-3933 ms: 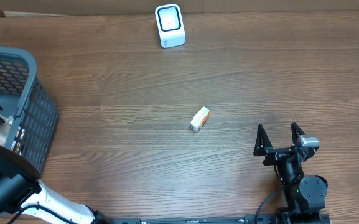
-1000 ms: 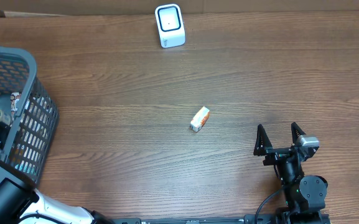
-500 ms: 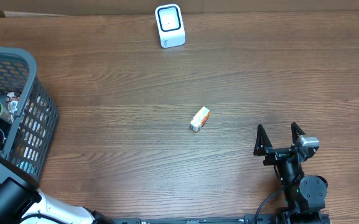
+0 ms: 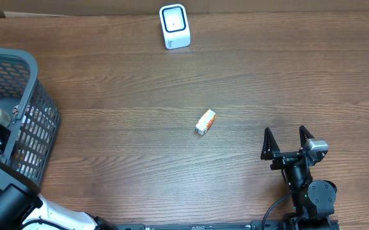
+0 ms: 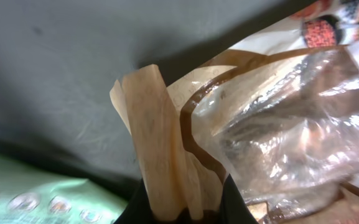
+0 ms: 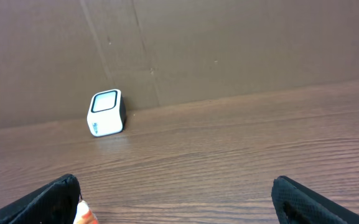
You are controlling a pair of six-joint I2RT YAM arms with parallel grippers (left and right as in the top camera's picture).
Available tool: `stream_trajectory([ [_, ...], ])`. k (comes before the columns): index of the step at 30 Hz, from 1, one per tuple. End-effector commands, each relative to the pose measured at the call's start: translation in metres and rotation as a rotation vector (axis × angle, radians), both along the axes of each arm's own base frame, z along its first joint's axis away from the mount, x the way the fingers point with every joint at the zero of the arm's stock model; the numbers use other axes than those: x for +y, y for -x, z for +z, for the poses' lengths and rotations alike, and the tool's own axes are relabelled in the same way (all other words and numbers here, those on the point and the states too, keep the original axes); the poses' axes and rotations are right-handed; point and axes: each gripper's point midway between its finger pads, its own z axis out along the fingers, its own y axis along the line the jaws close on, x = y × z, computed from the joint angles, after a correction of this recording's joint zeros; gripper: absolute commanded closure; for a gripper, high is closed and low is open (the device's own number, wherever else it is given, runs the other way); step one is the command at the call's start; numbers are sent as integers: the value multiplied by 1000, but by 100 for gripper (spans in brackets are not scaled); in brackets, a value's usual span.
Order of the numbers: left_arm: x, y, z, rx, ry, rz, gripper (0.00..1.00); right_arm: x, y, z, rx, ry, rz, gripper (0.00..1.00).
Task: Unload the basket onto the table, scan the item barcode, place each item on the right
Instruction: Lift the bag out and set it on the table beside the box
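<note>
Left hand (image 5: 182,208) in basket (image 4: 40,124) at left edge of desk (image 4: 120,96), clamped on packet (image 5: 279,124) seam. Right hand (image 4: 288,144) near right, fingers apart. We note bare desk btwn basket and far-edge scanner (image 4: 174,27); small box (image 4: 205,121) at ctr.

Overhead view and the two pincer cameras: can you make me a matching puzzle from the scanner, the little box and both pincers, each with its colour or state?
1 scanner
2 small box
3 left pincer
4 right pincer

A open, holding nothing
B white, at the far edge of the table
C shut on a tan packet
D orange and white, mid-table

Pairs: 1-B, 2-D, 3-C, 4-A
</note>
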Motion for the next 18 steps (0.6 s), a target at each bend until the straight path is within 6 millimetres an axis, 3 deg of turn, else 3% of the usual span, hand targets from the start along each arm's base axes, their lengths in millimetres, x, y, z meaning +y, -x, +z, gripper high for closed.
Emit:
stream_trajectory([
  [1, 14, -12, 68, -107, -130, -2, 96, 0, 0, -2, -4, 1, -3, 0],
  [2, 15, -14, 85, -134, -161, -2, 96, 0, 0, -2, -4, 1, -3, 0],
  [3, 18, -16, 118, -188, -224, -1, 96, 0, 0, -2, -4, 1, -3, 0],
  [8, 10, -19, 205, -376, -345, 65, 96, 0, 0, -2, -3, 0, -3, 0],
  [14, -54, -50, 292, -800, -224, -17, 96, 0, 0, -2, -4, 1, -3, 0],
  [18, -110, -66, 330, -987, -103, -178, 96, 0, 0, -2, -4, 1, -3, 0],
])
